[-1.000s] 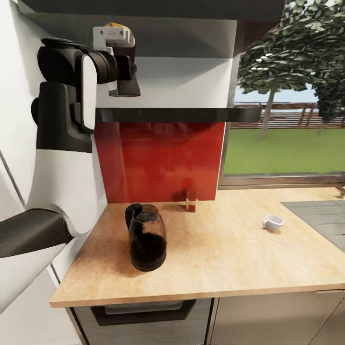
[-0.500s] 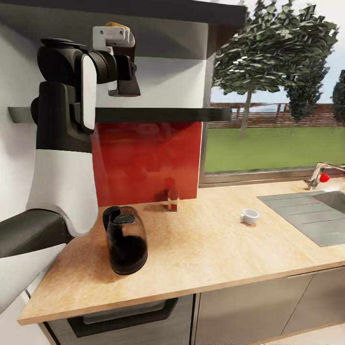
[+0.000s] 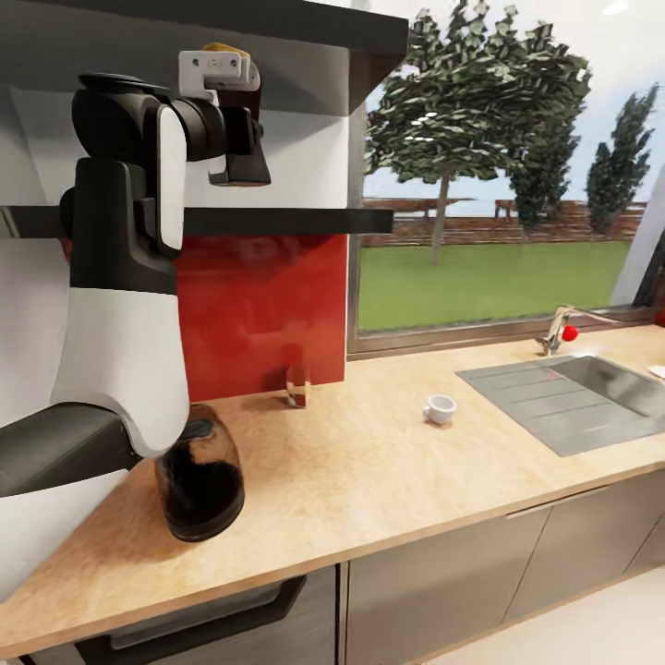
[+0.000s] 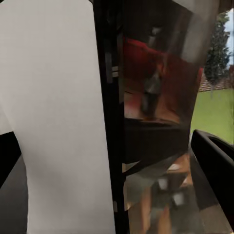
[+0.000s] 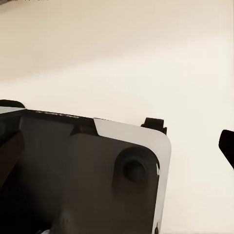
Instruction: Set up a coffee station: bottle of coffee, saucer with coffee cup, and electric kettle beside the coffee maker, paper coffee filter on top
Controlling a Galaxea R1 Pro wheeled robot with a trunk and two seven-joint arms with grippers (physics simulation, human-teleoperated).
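Observation:
My left gripper (image 3: 238,120) is raised in front of the kitchen shelf (image 3: 296,220), shut on the bottle of coffee (image 3: 222,46), whose yellow cap sticks out above it. In the left wrist view a dark glossy body fills the space beside one black finger (image 4: 214,165). The electric kettle (image 3: 201,485) stands on the kitchen countertop (image 3: 369,499) at the left, partly hidden behind my left arm. The coffee cup (image 3: 440,407) sits alone near the counter's middle. My right gripper's fingertips (image 5: 227,142) stand far apart with nothing between them. The coffee maker is out of view.
A small glass (image 3: 297,386) stands against the red backsplash (image 3: 268,314). A grey sink (image 3: 577,397) with a faucet (image 3: 557,334) lies at the right under the window. A white sliver (image 3: 658,371) shows at the counter's far right edge; I cannot tell what it is.
The head view has swung right, so kettle, glass and cup sit further left and the sink and faucet have come in. The left arm keeps its raised hold on the bottle.

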